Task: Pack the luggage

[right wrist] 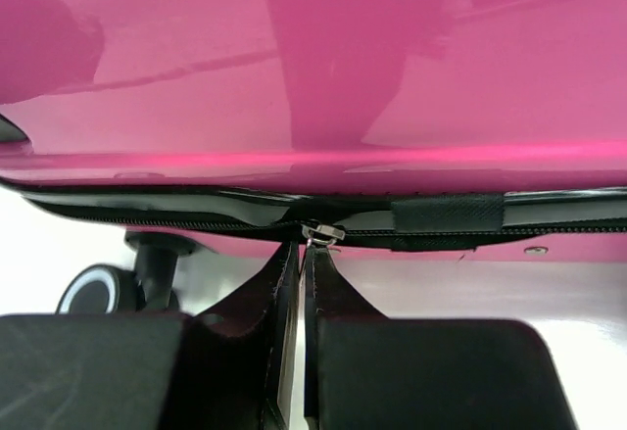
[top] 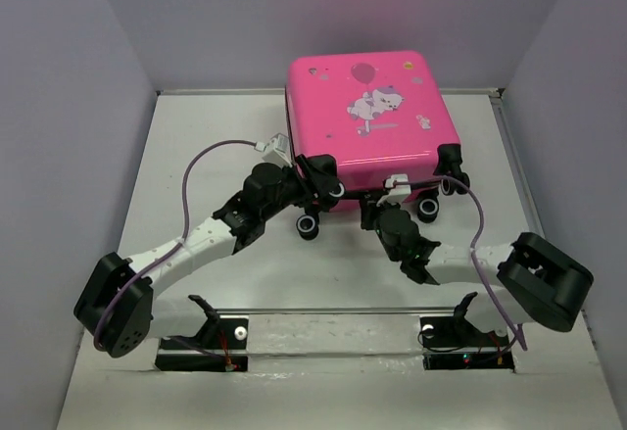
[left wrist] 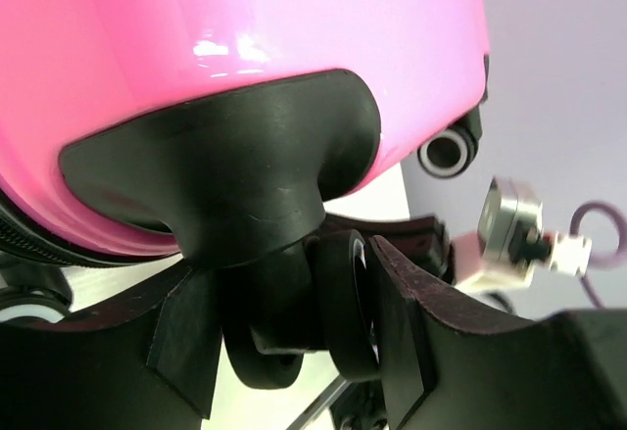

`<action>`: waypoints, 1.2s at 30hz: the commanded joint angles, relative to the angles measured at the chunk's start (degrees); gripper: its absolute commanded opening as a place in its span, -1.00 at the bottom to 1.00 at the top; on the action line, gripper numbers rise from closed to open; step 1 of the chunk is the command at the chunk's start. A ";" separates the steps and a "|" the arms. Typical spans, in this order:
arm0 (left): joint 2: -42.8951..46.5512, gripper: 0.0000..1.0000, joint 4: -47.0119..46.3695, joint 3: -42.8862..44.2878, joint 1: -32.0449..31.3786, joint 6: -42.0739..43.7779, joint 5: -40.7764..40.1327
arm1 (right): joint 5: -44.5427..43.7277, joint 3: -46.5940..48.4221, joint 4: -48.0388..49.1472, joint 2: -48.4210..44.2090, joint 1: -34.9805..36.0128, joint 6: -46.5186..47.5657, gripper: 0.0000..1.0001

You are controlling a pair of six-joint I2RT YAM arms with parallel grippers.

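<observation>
The luggage [top: 367, 117] is a hot-pink hard-shell suitcase with a cartoon animal and balloon print. It lies flat and closed at the back of the table. My left gripper [top: 318, 180] is at its near left corner, with both jaws pressed onto a black caster wheel [left wrist: 343, 303] under the shell [left wrist: 245, 28]. My right gripper [top: 377, 207] is at the near edge, its fingers [right wrist: 284, 293] shut together on the pull of the silver zipper slider [right wrist: 321, 232] on the black zipper trim [right wrist: 147, 216].
Other wheels show at the near edge [top: 309, 224] [top: 428, 210]. Grey walls [top: 88, 107] enclose the white table [top: 196, 156] on three sides. Purple cables [top: 201, 166] loop off both arms. The arm bases [top: 201, 337] stand at the front edge.
</observation>
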State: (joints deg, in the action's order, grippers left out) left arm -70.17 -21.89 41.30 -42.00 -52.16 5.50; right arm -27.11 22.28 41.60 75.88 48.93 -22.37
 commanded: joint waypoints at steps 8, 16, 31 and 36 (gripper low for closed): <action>1.61 -0.88 -24.96 8.45 -3.97 -8.49 11.82 | 11.67 10.76 13.80 5.70 16.55 -5.05 -0.87; 12.59 -0.89 -13.63 -1.47 -0.19 -2.95 4.79 | 3.28 -2.14 -11.26 -12.49 2.71 -9.26 -0.86; 19.46 -0.88 -7.38 -6.58 8.69 2.14 7.05 | 8.80 -3.04 -34.31 -22.88 -14.30 -10.32 -0.86; 12.80 -0.68 0.65 -0.27 5.62 10.37 14.54 | 19.29 -4.27 -25.70 -19.20 -14.30 -8.66 -0.86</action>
State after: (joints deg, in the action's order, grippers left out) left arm -53.01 -26.09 34.70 -33.78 -50.43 13.65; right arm -14.90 19.33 12.69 53.71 35.18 -32.38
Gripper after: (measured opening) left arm 0.083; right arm 0.073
